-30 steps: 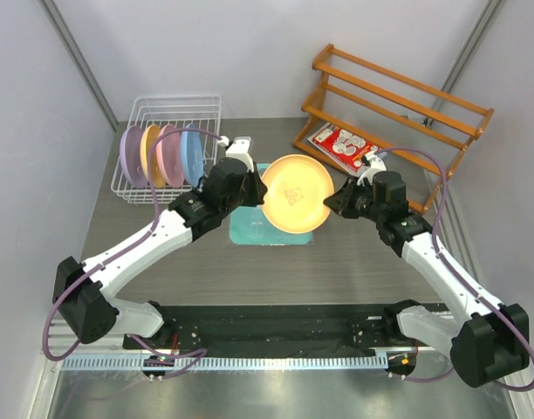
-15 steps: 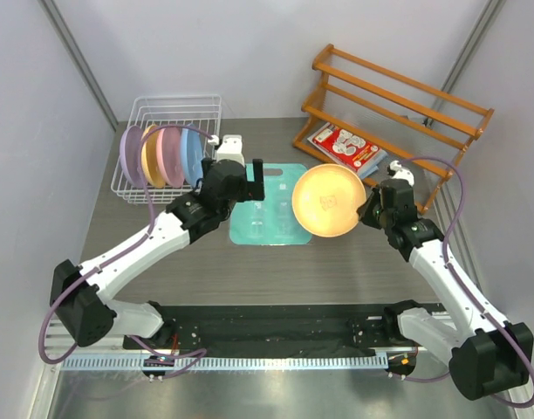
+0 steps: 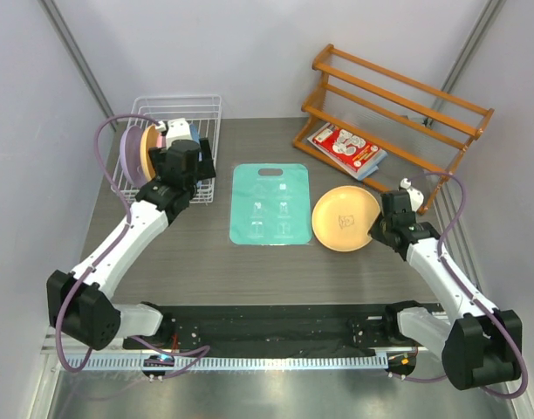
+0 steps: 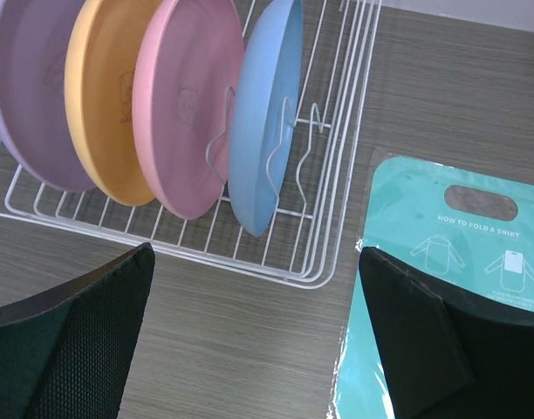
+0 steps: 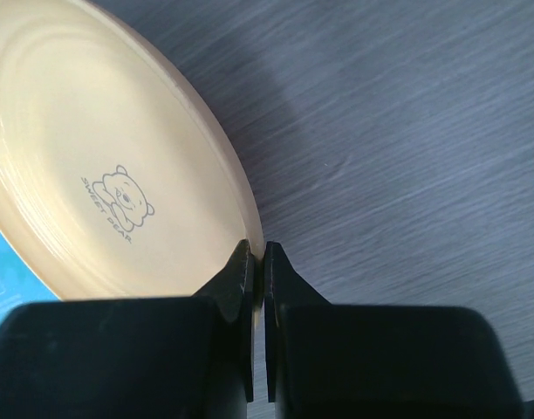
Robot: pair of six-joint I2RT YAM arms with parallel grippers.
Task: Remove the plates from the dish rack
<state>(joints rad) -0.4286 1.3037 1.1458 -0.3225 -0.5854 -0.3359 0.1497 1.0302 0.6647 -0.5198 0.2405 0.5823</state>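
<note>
A grey desk [image 3: 206, 262] carried a white wire dish rack [image 3: 180, 105] holding four upright plates [image 4: 184, 113]. Beside a teal mat [image 3: 271, 205], the right fingers [image 5: 235, 288] pinched the rim of a yellow plate [image 3: 341, 218]. The left fingers [image 4: 75, 340] gaped open near the rack.

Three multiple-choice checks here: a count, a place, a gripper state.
1. How many plates stand in the dish rack? A two, B four, C six.
2. Where is the yellow plate in the right gripper? A in the rack, B beside the teal mat, C centred on the mat.
3. The left gripper is: A open, empty, B shut on a plate, C shut on the mat.
1 B: lilac, yellow, pink, blue. 2 B: just right of the mat. 3 A: jaws wide, nothing between.
</note>
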